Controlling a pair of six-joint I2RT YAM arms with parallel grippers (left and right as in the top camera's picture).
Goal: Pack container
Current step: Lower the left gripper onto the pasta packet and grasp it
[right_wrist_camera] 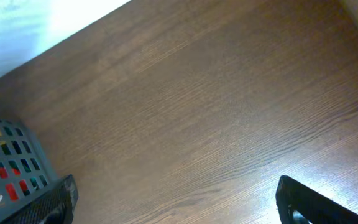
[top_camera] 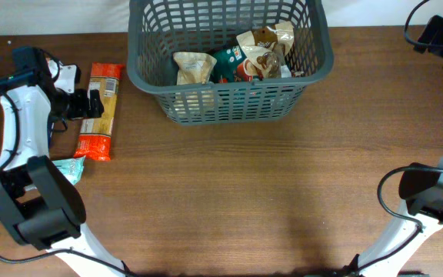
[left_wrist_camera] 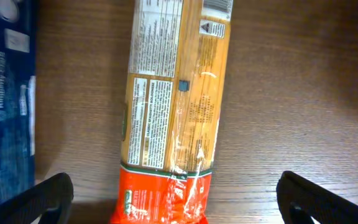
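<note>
The container (top_camera: 229,104) is a dark grey slotted basket at the table's far middle. In it lie a tan pouch (top_camera: 193,68), a green and red packet (top_camera: 228,65) and a brown pouch (top_camera: 264,46). A long spaghetti pack (top_camera: 98,111) with red ends lies left of the basket. My left gripper (top_camera: 89,104) is over it, open. In the left wrist view its fingers stand on either side of the pack (left_wrist_camera: 173,106), apart from it. My right gripper (top_camera: 439,35) hangs open and empty at the far right, above bare wood.
A small teal packet (top_camera: 71,168) lies beside the left forearm. A blue packet (left_wrist_camera: 5,106) shows at the left edge of the left wrist view. The basket's corner (right_wrist_camera: 11,155) shows in the right wrist view. The brown wooden table (top_camera: 244,200) fills the foreground.
</note>
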